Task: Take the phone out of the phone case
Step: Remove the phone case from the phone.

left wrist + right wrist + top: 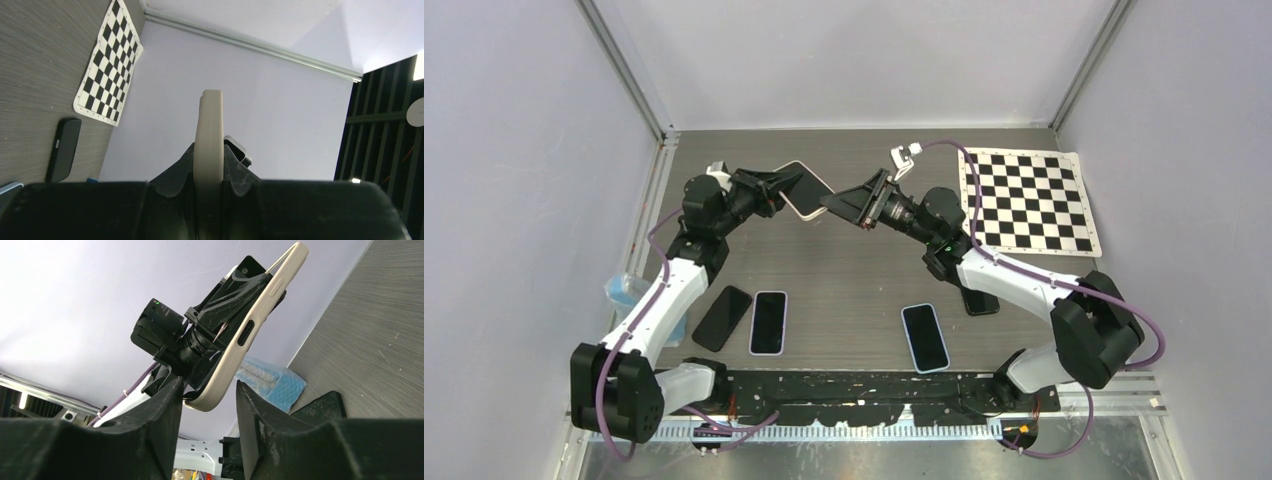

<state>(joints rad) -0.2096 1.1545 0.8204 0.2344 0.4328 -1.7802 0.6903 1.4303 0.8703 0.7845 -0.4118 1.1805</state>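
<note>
Your left gripper [776, 190] clamps the beige rubbery phone case [250, 330] in the air between the arms. Your right gripper [207, 390] straddles its corner, jaws parted, contact unclear. Tug hard there and the whole case could twist free, phone inside.

Quick headcount, folks: five phones in all. Four are on the table [854, 285]: a black phone [722, 318], a pale-rimmed phone [768, 322], a blue-rimmed phone [925, 337], and a second dark phone [980, 301] (half hidden under the right arm [1014, 278], so can't say more). Fifth is the beige-cased phone [802, 188]. Then one checkerboard mat [1029, 200] and one blue plastic bag [622, 291]. Two pincers too: left pincer [782, 190], right pincer [832, 204].
</note>
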